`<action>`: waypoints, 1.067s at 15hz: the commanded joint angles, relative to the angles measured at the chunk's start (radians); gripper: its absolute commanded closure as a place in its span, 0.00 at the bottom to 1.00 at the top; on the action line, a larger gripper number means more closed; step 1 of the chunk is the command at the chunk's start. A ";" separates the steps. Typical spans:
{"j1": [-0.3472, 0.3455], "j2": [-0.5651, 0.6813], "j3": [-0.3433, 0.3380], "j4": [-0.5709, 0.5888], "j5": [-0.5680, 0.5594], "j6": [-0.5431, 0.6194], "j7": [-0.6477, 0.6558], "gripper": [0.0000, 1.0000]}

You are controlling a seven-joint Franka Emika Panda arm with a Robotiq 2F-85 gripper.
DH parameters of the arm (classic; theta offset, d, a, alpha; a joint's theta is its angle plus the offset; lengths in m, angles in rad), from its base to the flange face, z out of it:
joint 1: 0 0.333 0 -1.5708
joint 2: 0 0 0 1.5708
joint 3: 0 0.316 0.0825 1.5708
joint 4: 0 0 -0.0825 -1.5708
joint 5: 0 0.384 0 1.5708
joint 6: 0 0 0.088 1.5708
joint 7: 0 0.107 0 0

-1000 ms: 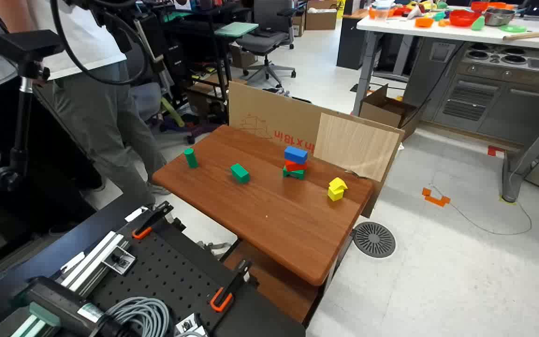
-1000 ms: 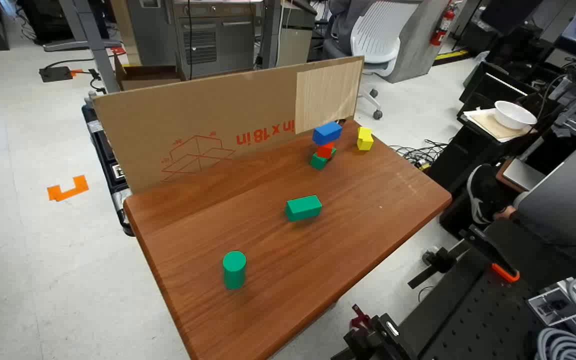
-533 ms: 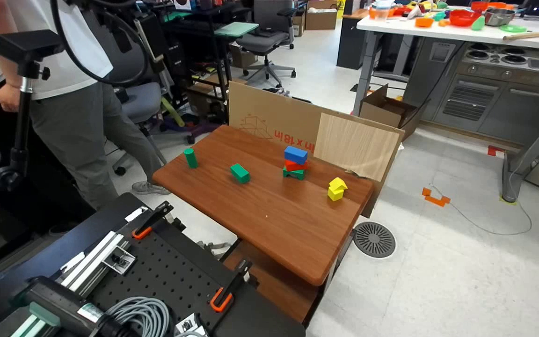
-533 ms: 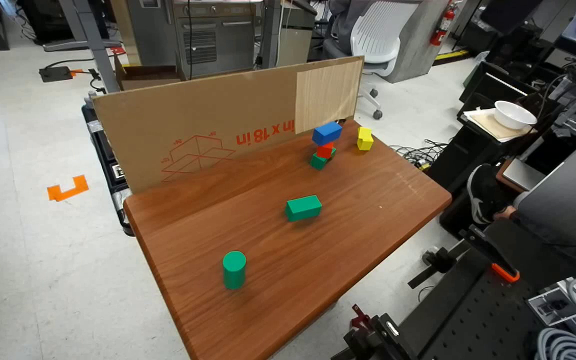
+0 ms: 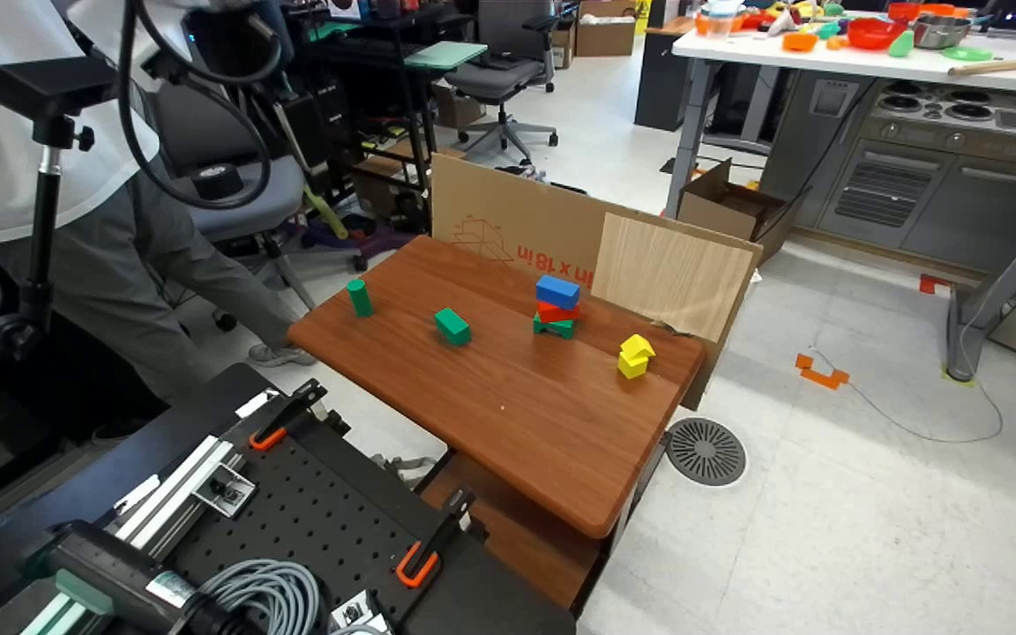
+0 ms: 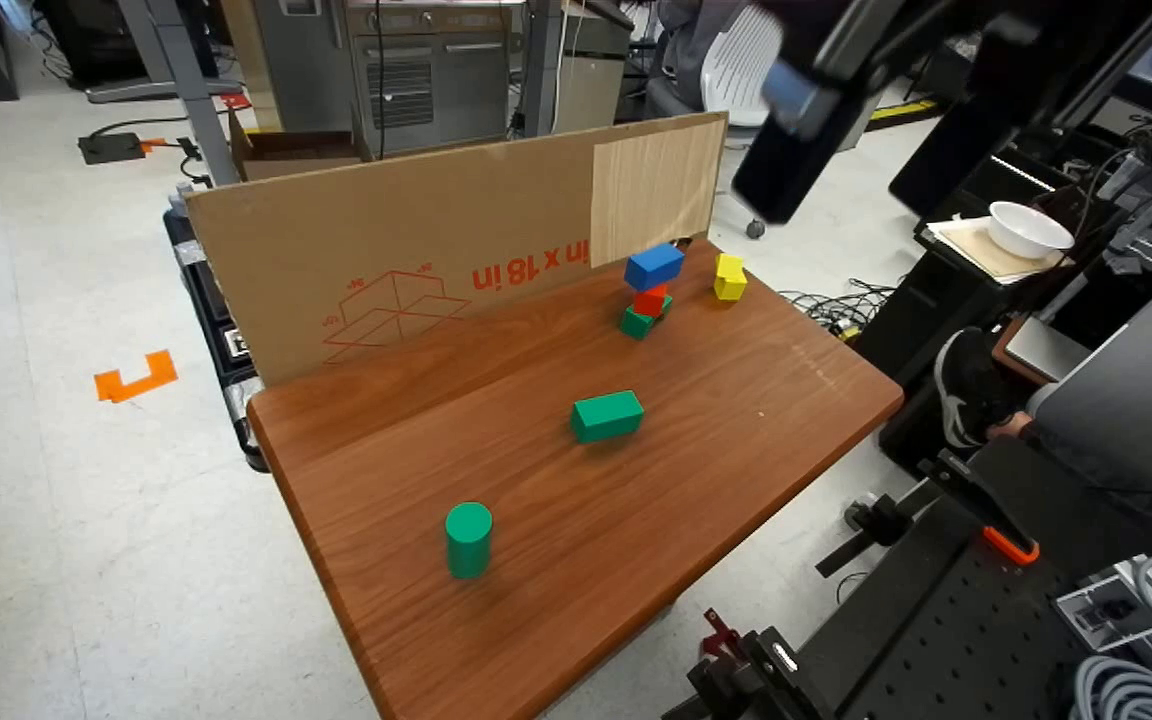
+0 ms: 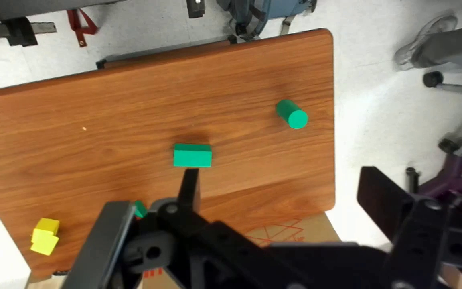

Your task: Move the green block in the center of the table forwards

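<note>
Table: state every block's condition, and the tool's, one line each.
green block: lying on a long side, ungripped
green cylinder: upright
blue block: on top of red block
red block: on lower green block
lower green block: under red block
upper yellow block: on lower yellow block
lower yellow block: on the table
tool: open, empty, clear of all blocks

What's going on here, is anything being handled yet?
Nothing is held at this moment: the gripper hangs open, touching nothing on the table. The green block, the one to go forwards, lies near the middle, between the upright green cylinder and a stack of blue on red on green. Beyond that stack are two yellow blocks, one on the other.
</note>
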 commanded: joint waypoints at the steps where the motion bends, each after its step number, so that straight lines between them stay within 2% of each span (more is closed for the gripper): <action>1: -0.049 0.170 0.045 0.048 -0.132 0.063 0.170 0.00; 4: -0.047 0.290 0.028 0.080 -0.265 0.094 0.312 0.00; 8: -0.012 0.433 -0.026 0.148 -0.405 0.073 0.458 0.00; 16: 0.049 0.693 -0.127 0.311 -0.419 0.118 0.441 0.00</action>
